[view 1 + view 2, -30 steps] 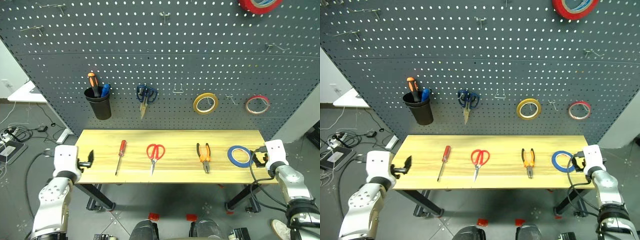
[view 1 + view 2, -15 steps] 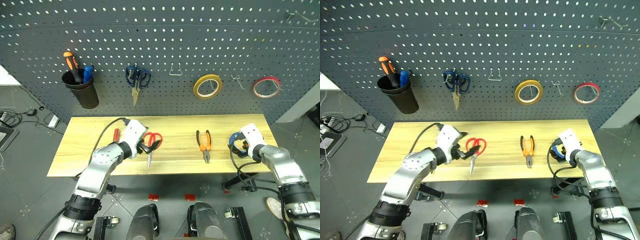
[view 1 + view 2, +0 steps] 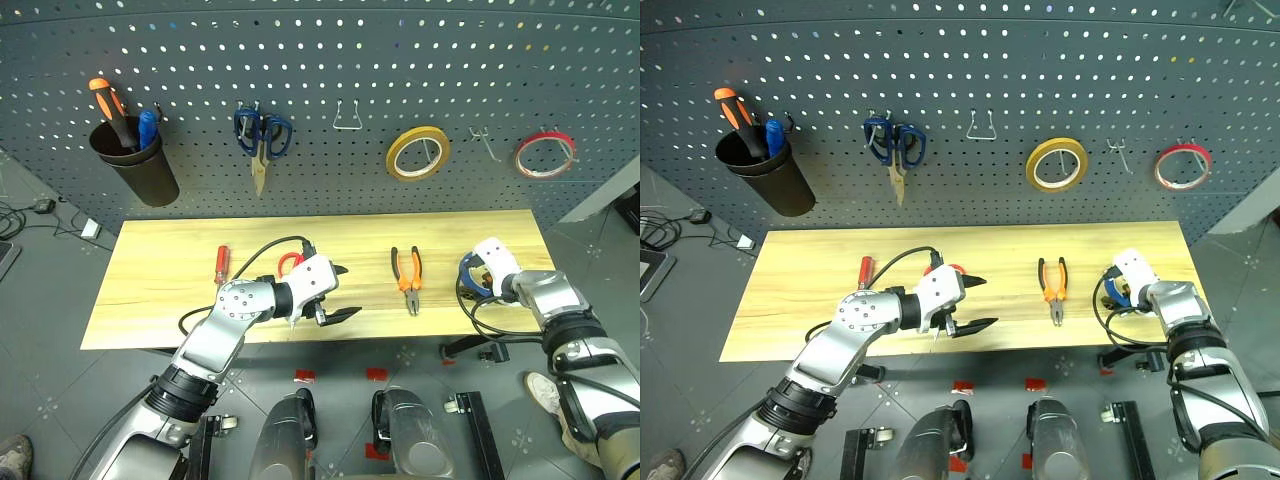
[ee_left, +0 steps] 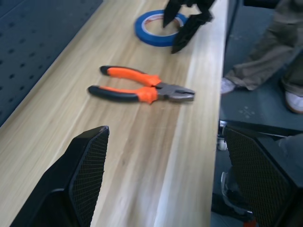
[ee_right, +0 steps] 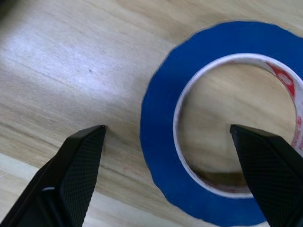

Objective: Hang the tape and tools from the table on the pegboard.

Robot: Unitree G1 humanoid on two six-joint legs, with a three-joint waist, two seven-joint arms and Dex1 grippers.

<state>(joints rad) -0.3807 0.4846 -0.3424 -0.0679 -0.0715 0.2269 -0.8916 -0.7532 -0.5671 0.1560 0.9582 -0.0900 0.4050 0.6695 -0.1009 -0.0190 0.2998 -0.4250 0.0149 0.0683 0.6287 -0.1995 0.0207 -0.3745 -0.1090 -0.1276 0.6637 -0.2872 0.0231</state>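
1. L claw (image 3: 335, 297) has swung in from off the table's (image 3: 150, 290) left end & now hangs over the front-middle, fingers spread wide, nothing in them.
2. Red scissors (image 3: 289, 262) sit right behind/under that claw, mostly hidden by the wrist. Red screwdriver (image 3: 220, 266) lies further to its left. Pliers (image 4: 137, 88) lie flat just ahead of it, untouched.
3. R claw (image 4: 185, 21) has crept fwd from the table's right end. Fingers gaping, empty, one each side of the near rim of the blue tape (image 5: 227, 118), which lies flat on the wood.
4. Means: tape pick-up looks abt to start; L arm lining up on scissors or pliers, can't tell which.
5. Pegboard (image 3: 330, 60) behind both claws; nothing from the table hung yet, a bare hook (image 3: 348, 117) waits.
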